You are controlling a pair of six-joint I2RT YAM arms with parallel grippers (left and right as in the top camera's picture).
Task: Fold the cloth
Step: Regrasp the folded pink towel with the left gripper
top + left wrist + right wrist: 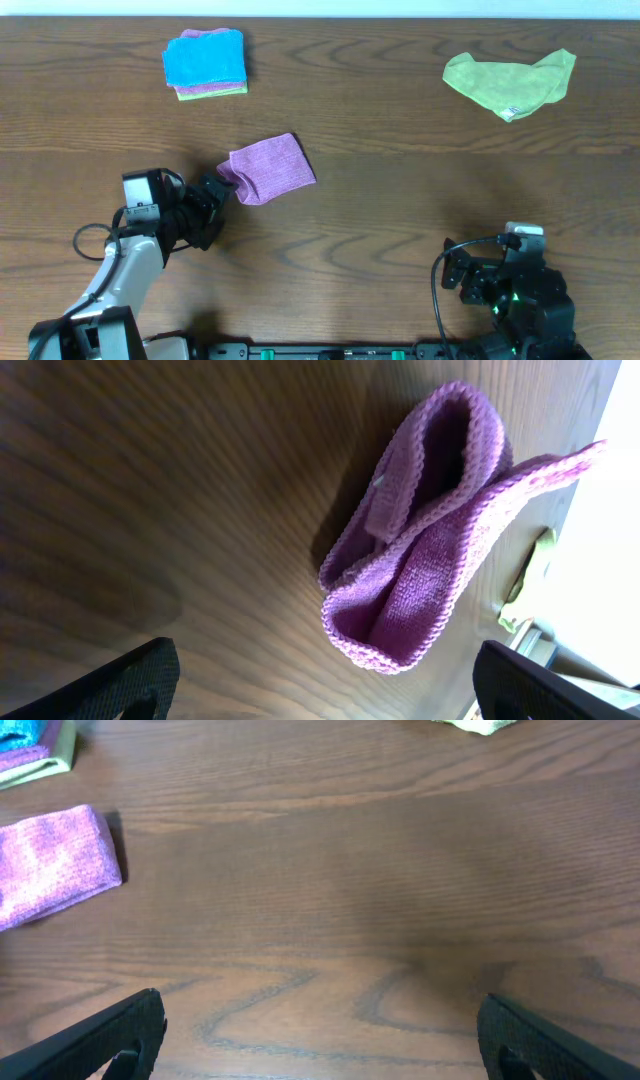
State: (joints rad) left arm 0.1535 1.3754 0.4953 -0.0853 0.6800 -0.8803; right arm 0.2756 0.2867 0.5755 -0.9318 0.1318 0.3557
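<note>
Lying folded is one fuzzy purple cloth [272, 168], with one green cloth [510, 79], one blue-topped stack [205, 63]; left gripper [322, 682] and right gripper [320, 1038] gape empty.

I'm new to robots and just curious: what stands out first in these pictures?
The folded purple cloth lies mid-table, just ahead of the open left tool, which isn't gripping it. At the far left sits a neat, blue-topped stack of cloths, and a crumpled lime-green cloth lies at the far right.
</note>
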